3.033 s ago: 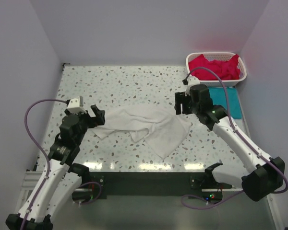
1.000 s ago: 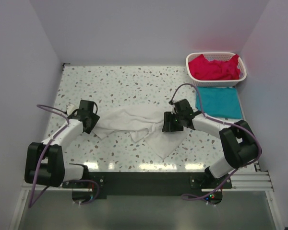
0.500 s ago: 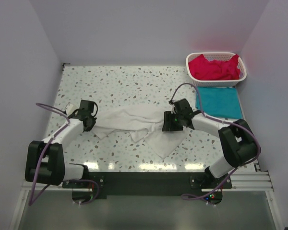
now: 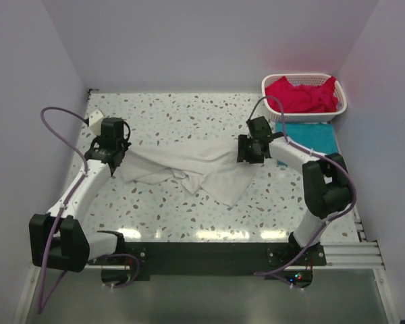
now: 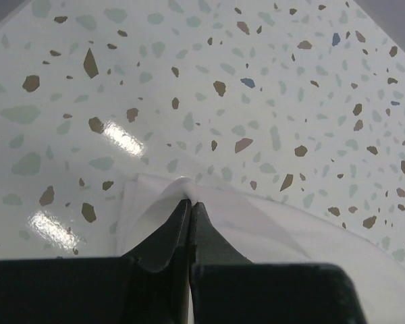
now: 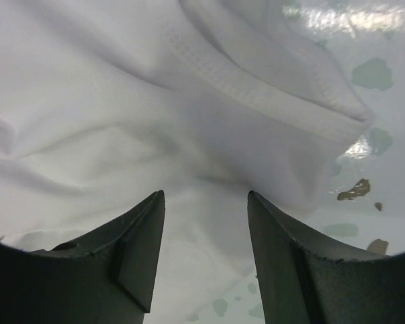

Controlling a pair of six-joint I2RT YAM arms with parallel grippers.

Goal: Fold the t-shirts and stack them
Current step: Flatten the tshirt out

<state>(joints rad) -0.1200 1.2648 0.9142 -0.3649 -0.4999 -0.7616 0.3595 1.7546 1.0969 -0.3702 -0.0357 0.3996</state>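
A crumpled white t-shirt (image 4: 189,169) lies spread across the middle of the speckled table. My left gripper (image 4: 113,152) is at its left end, shut on a small fold of the white fabric (image 5: 256,226); the pinched cloth peeks out past the left gripper's tips (image 5: 190,201). My right gripper (image 4: 247,152) hovers at the shirt's right end, open. In the right wrist view the right gripper (image 6: 206,196) has its fingers apart above the hemmed white t-shirt (image 6: 121,101), with nothing clamped. A teal t-shirt (image 4: 312,143) lies flat at the right. Red-pink t-shirts (image 4: 300,94) fill the basket.
A white lattice basket (image 4: 341,102) stands in the far right corner, just behind the teal shirt. Walls close in the table on the left, back and right. Bare speckled tabletop (image 4: 175,118) stretches behind the white shirt.
My left gripper has shut on the shirt's left edge and pulled it toward the far left. My right gripper has come down toward the table, still open. The shirt has shifted to the left.
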